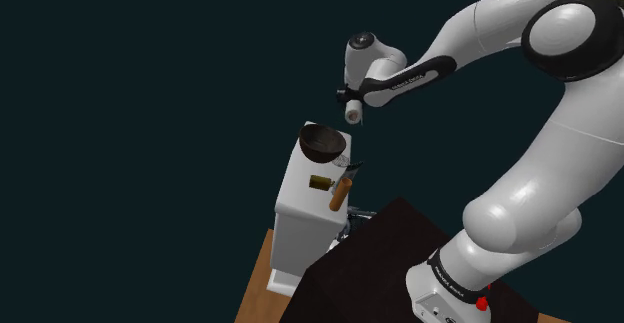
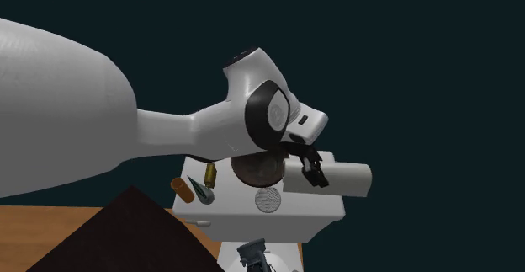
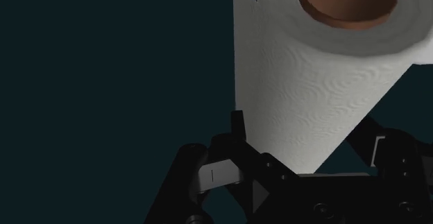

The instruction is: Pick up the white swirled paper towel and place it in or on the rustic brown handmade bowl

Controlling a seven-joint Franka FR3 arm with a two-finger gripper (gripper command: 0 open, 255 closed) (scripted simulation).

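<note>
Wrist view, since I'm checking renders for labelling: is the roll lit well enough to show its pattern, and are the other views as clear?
Wrist view: roll brightly lit, swirls plain. Shoulder view: dim surroundings, bowl dark but readable. Second exterior view: arm looms large up close, bowl partly hidden behind it.

No readable text or labels
</note>
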